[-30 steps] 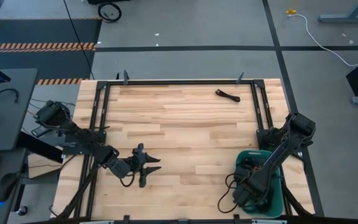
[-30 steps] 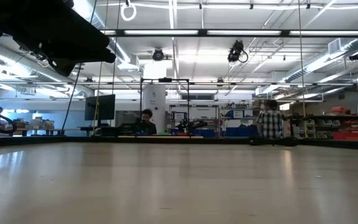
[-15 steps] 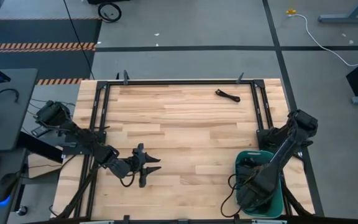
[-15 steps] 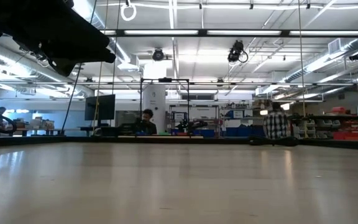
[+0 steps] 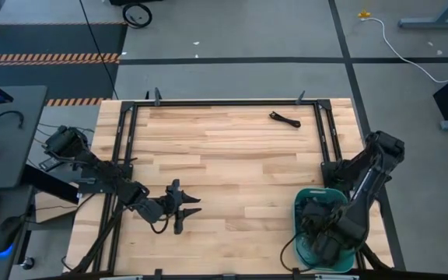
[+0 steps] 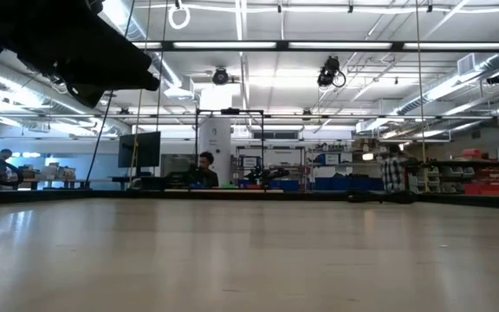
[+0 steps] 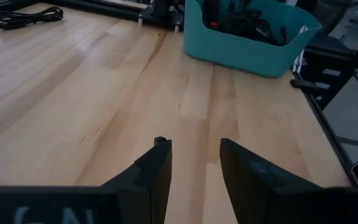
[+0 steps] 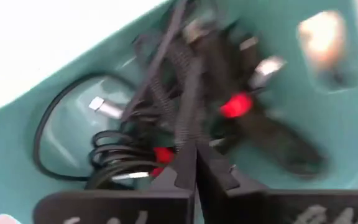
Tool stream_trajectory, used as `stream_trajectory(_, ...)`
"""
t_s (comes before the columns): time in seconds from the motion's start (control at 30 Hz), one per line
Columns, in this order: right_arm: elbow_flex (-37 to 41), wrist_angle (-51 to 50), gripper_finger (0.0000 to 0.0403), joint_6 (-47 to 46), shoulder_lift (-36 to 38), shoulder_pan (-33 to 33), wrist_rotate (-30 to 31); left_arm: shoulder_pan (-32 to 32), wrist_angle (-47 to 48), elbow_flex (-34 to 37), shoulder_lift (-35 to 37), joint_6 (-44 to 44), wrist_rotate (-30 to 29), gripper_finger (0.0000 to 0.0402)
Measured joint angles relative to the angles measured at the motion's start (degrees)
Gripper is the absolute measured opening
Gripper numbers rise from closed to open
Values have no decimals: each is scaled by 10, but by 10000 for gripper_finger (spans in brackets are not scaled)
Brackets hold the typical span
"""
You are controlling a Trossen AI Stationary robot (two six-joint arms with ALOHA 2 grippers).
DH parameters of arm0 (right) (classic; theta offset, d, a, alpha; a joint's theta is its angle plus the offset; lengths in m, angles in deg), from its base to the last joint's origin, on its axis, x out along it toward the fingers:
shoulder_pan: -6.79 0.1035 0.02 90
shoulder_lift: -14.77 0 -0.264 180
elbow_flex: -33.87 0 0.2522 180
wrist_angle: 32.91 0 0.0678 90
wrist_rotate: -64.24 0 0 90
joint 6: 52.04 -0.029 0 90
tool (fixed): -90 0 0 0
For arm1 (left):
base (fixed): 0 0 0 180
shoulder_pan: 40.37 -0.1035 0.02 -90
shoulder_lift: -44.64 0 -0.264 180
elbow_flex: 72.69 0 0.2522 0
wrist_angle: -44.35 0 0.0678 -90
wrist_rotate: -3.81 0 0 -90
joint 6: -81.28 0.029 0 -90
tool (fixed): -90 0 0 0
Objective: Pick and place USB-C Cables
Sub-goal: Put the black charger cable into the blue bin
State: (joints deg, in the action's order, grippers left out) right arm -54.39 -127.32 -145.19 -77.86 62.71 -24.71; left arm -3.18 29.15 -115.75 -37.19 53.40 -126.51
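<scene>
Many black USB-C cables (image 8: 166, 134), some with red ties, lie tangled in a teal bin (image 5: 306, 198) at the table's near right corner. One black loop (image 5: 285, 247) hangs over the bin's left wall. My right gripper (image 8: 196, 163) is shut and points down into this pile. One bundled cable (image 5: 285, 118) lies flat on the table near the far edge and also shows in the left wrist view (image 7: 27, 17). My left gripper (image 5: 183, 208) is open above the bare wood, left of centre, and touches nothing. My right gripper comes from above into the bin, and its shut fingertips (image 8: 182, 168) are above the coiled cables. A braided black cord (image 8: 188, 93) runs up to the tips. Whether any cord lies between the fingers I cannot tell.
A black metal frame (image 5: 224, 102) runs along the table's far edge and both sides. Bare wood (image 5: 239, 171) lies between the two arms. The low view shows only the tabletop, part of an arm (image 6: 68, 43) overhead, and people far off in the room.
My right arm has moved, with its gripper rising and its elbow swinging out to the right. The left arm has kept still.
</scene>
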Motion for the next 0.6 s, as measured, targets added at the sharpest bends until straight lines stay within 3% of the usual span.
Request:
stream_trajectory(0.17,120,168,5,-32,-1,15,-25,0,6,0,0,0,0,142)
stream_trajectory(0.27,149,183,6,-40,-1,15,-27,0,6,0,0,0,0,142)
stream_trajectory(0.5,46,125,3,23,19,-13,-58,0,5,0,0,0,0,142)
stream_trajectory(0.6,-8,106,7,72,34,-28,-16,0,5,0,0,0,-3,142)
